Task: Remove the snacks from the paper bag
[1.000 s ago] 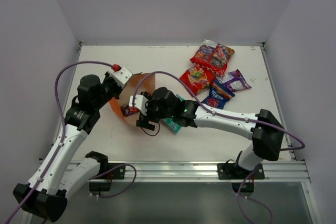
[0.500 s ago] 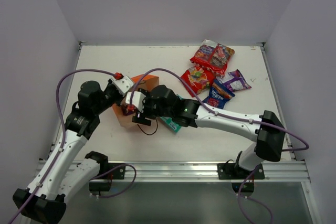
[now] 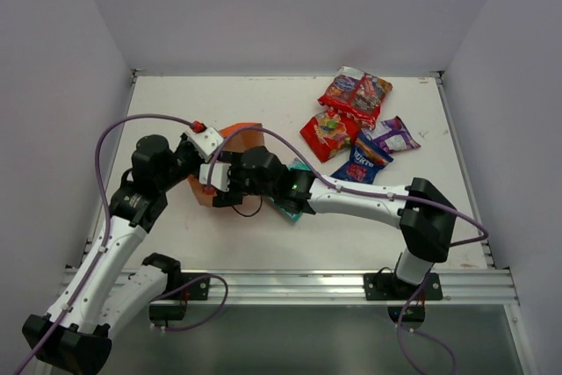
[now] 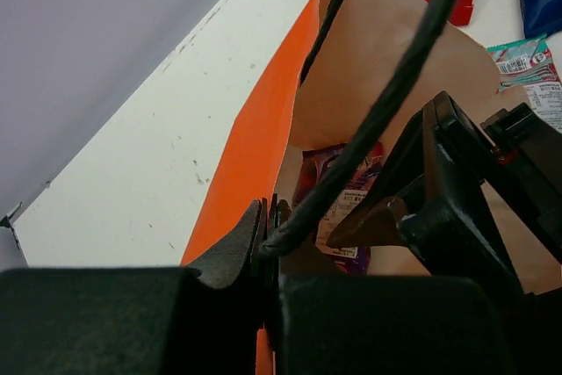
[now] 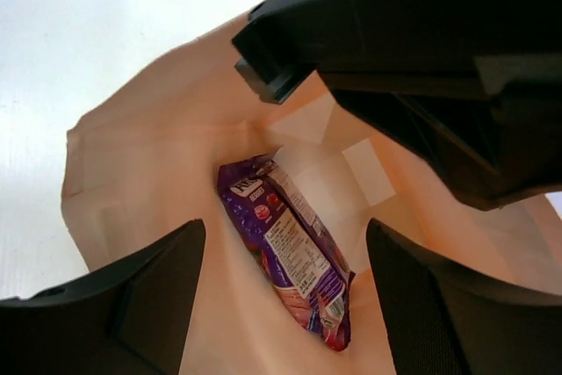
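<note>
Mostly done: several snacks (image 3: 338,125) lie out on the tabletop (image 3: 219,98). The left pincer (image 4: 268,233) is clamped on the paper bag (image 3: 239,138) rim; the right pincer (image 5: 288,309), spread wide inside, straddles a purple packet (image 5: 281,248), possibly the last left.

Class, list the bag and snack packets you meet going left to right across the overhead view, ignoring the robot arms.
orange paper bag → teal-white packet → nearer red packet → blue packet → purple packet
</note>
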